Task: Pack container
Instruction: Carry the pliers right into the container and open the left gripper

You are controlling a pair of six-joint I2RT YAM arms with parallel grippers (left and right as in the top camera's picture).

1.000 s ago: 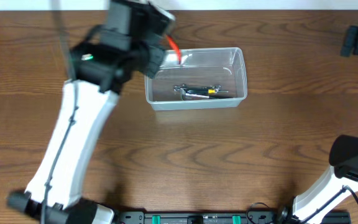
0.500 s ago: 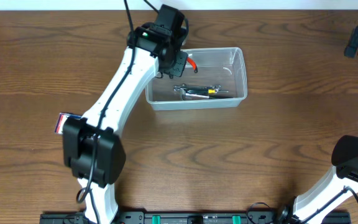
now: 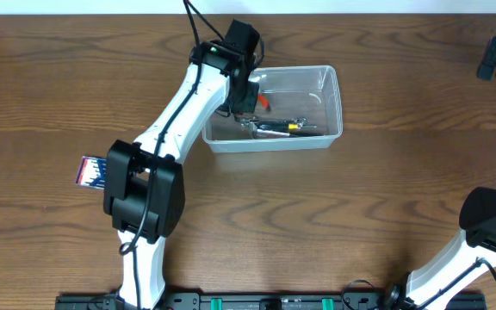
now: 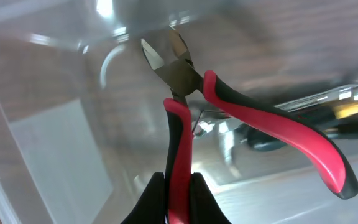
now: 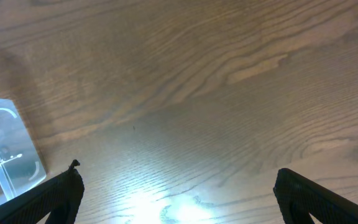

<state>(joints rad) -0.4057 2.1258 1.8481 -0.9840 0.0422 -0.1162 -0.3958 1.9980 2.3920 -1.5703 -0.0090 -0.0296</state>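
Container (image 3: pixel 337 103) | clear bin at 12 o'clock on desk (image 3: pixel 360 215) | light, stiff, slippery, hold its rim | left claw (image 4: pixel 178 193) pinches red side cutters (image 4: pixel 253 130) inside | right claw (image 5: pixel 179 186) spread wide

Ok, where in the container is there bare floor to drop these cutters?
The far strip of the container, from the left pincer holding the cutters across to the right wall, is bare. The near strip is crowded: metal tools lie along the front wall. Outside, the table in front of the container is open wood.
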